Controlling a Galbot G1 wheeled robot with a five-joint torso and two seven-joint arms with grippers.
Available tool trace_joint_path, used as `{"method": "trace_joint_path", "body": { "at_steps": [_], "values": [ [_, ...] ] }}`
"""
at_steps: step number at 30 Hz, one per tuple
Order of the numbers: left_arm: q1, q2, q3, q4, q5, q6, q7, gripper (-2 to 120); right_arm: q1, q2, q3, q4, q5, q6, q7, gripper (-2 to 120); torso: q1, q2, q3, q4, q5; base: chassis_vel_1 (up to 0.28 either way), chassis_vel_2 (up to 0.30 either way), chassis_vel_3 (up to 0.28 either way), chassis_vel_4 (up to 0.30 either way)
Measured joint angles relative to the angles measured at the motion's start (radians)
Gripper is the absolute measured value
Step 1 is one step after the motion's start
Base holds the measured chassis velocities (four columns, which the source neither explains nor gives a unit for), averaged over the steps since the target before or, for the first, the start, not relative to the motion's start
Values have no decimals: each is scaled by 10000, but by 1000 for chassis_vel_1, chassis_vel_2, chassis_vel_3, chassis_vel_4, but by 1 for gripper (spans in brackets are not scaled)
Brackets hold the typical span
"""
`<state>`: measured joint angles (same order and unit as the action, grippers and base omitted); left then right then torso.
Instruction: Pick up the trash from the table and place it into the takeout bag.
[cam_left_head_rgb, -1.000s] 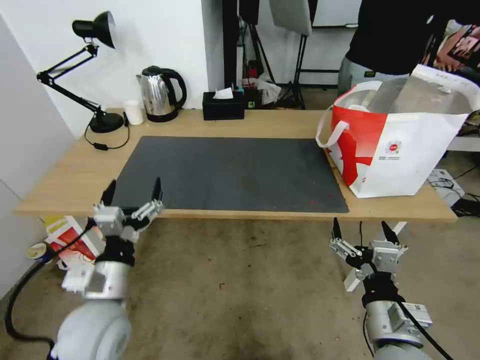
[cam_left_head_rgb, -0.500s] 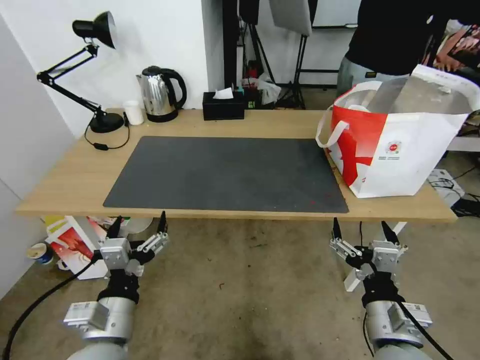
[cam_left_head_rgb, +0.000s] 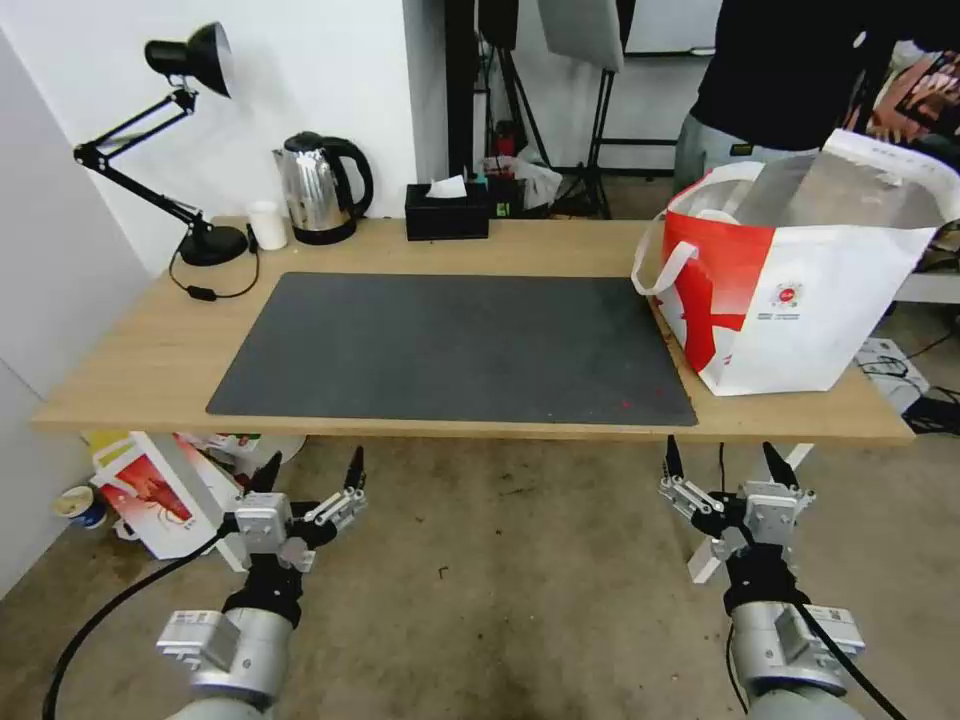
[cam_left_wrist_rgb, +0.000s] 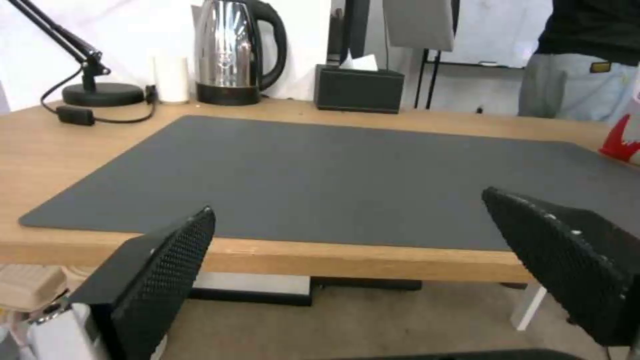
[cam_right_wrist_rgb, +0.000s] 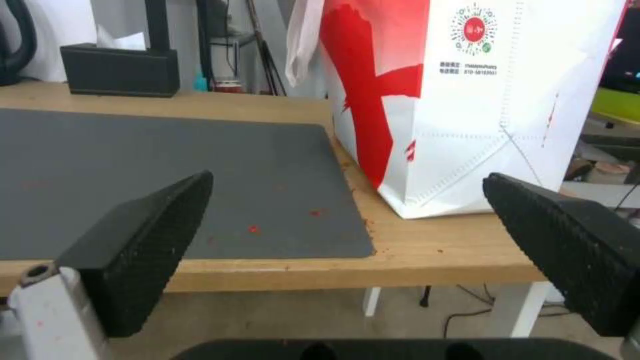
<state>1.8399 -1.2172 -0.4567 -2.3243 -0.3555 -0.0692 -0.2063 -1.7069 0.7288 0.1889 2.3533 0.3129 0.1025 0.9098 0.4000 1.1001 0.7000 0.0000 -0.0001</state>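
The table (cam_left_head_rgb: 150, 350) carries a dark grey mat (cam_left_head_rgb: 450, 340) with nothing standing on it. The trash is out of view. At the table's right end the takeout bag (cam_left_head_rgb: 800, 300) stands upright with its mouth open; something white shows inside and I cannot tell what it is. My left gripper (cam_left_head_rgb: 314, 460) hangs open and empty below the front edge, left of centre. My right gripper (cam_left_head_rgb: 720, 448) is open and empty below the front edge, under the bag. The left wrist view shows the left gripper (cam_left_wrist_rgb: 347, 205) facing the mat (cam_left_wrist_rgb: 333, 175). The right gripper (cam_right_wrist_rgb: 347, 177) faces the bag (cam_right_wrist_rgb: 467, 100).
Along the back edge stand a black desk lamp (cam_left_head_rgb: 190, 60), a steel kettle (cam_left_head_rgb: 318, 188), a small white cup (cam_left_head_rgb: 267, 224) and a black tissue box (cam_left_head_rgb: 447, 212). A crayfish-print box (cam_left_head_rgb: 150, 490) sits on the floor under the left end. A person (cam_left_head_rgb: 780, 80) stands behind the bag.
My left gripper has dropped from the table's front edge to below it and shifted right, still open. The right arm has not moved.
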Motion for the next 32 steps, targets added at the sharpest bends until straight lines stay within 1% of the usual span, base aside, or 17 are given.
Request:
{"method": "trace_joint_path", "body": {
  "at_steps": [10,16,32],
  "values": [
    [-61,262,-196,207,299,-62,346,100,0,0,0,0,0,0,0,100,0,0,0,0,1,0,0,0,0],
    [-260,333,-274,459,270,-207,333,100,0,0,0,0,0,0,0,100,0,-1,0,0,0,0,0,0,0],
    [-343,370,-307,481,158,-244,304,100,0,0,0,0,0,0,0,100,0,-1,0,1,0,0,0,0,0]
  ]
}}
